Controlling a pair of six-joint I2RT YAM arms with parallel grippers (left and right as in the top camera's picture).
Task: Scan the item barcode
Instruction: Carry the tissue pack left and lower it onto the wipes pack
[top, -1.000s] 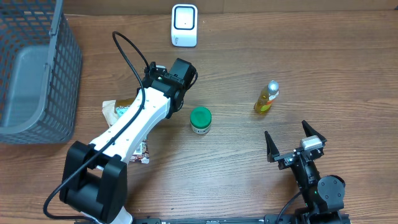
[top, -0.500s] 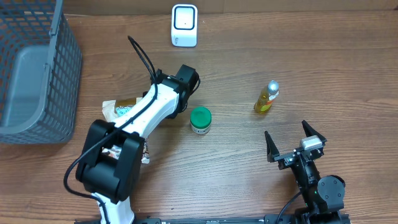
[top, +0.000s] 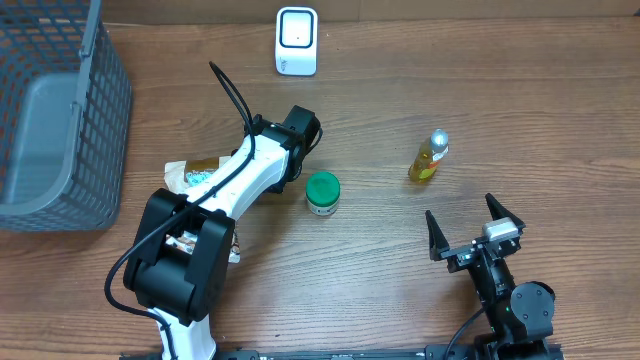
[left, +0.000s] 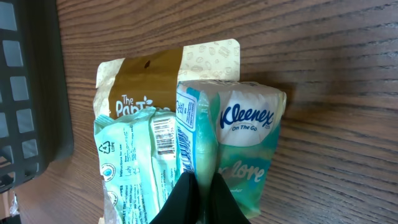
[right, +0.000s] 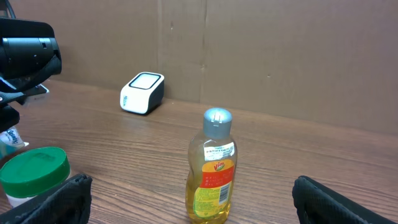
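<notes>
One scanner (top: 296, 40), one basket (top: 112, 110), one green-lidded jar (top: 322, 193), one bottle (right: 212, 168), one brown bag (left: 149, 81) and one tissue pack (left: 245, 143) are on show, plus two arms. The left gripper (left: 202, 184) is pinched fully closed on the pack's thin edge seam. The pack sits over the bag, near the basket and left of the jar; whether it touches the bag is unclear. From overhead the arm hides that gripper and most of the pack. The right gripper (top: 462, 222) is spread wide, holding nothing. The pack reads "Kleenex On The Go" and shows a barcode (left: 163, 134). The bag's "The Pant…" is cut off. The bottle's label reads "Vim".
</notes>
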